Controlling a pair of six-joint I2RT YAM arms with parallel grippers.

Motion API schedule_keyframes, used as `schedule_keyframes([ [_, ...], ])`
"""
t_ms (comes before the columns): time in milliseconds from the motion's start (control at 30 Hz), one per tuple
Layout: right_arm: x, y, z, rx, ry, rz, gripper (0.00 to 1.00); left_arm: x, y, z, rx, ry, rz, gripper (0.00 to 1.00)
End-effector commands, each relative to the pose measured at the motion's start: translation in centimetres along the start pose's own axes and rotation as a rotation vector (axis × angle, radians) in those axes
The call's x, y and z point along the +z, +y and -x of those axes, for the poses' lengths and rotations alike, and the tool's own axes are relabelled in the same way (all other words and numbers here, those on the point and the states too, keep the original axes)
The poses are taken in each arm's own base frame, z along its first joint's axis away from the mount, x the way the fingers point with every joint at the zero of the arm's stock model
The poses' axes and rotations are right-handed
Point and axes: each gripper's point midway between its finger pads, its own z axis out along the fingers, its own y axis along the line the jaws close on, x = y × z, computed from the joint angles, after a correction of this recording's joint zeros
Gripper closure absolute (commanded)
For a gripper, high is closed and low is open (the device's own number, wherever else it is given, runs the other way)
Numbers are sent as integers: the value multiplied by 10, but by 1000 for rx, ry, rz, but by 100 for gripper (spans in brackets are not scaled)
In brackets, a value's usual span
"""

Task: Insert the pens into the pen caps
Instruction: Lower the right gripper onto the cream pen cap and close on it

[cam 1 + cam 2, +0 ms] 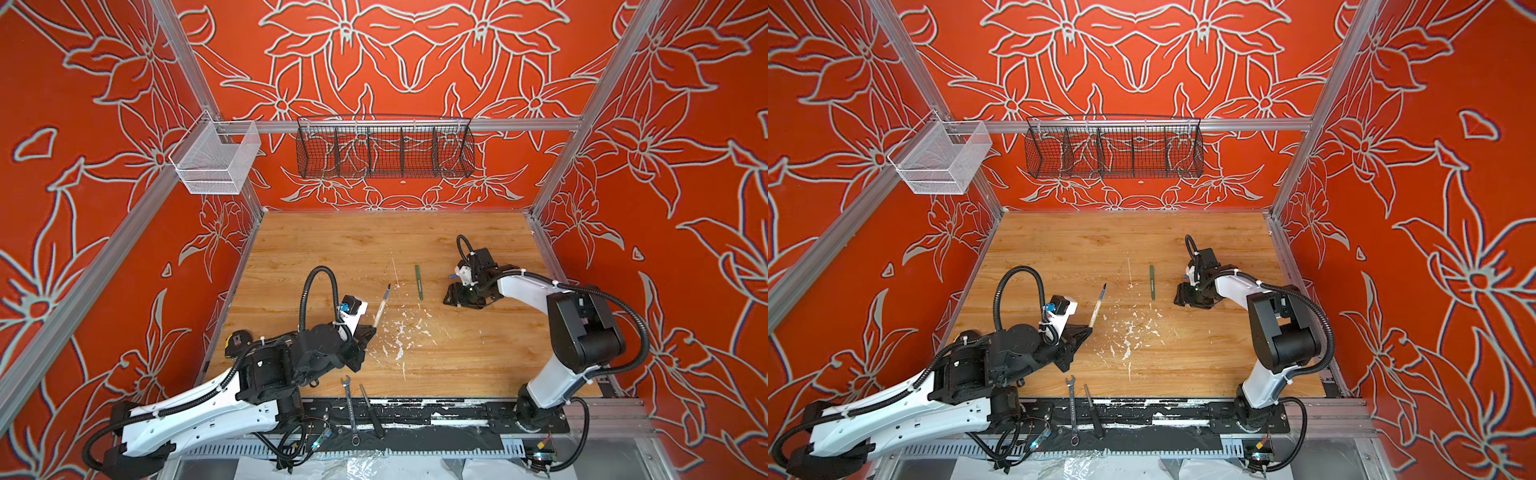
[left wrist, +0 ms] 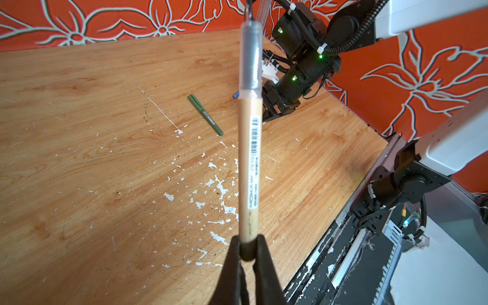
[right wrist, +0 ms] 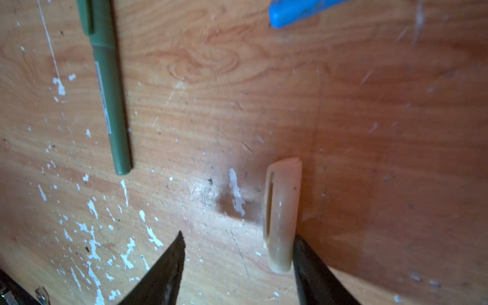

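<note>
The left gripper point(image 2: 248, 248) clamps the butt end of the tan pen point(image 2: 249, 163) — dark tip raised off the wooden table point(image 1: 332, 249). Mid-table lies the green pen point(image 1: 419, 282), capped. The right gripper point(image 3: 239, 236) stands spread low over the table, the tan cap point(image 3: 282, 211) lying between its fingers, close against one — a blue piece point(image 3: 298, 12) lies nearby.

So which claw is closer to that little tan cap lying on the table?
Right. The right claw hangs open around the tan cap, one finger close beside it. The left claw is well away on the other side, gripping the tan pen.
</note>
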Motion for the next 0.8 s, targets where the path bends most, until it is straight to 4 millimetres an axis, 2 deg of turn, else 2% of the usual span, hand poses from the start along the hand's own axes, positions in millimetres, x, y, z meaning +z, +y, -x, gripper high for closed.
schedule_keyframes([
  [0,-13,2,-10,28,1,-12,39,-7,3,13,7,-31,22,100],
  [100,-24,-7,-1,33,-39,-87,40,-7,2,13,11,-29,17,100],
  [200,-30,-4,10,25,-64,-92,42,-6,1,13,15,-23,15,100],
  [500,-21,-12,32,-21,-17,-144,55,-5,-2,13,13,-32,-6,100],
  [567,-20,-16,33,-18,-8,-150,59,-6,-1,13,10,-38,-9,100],
  [767,-17,-23,33,-6,8,-140,62,-5,-1,12,21,-35,-6,100],
])
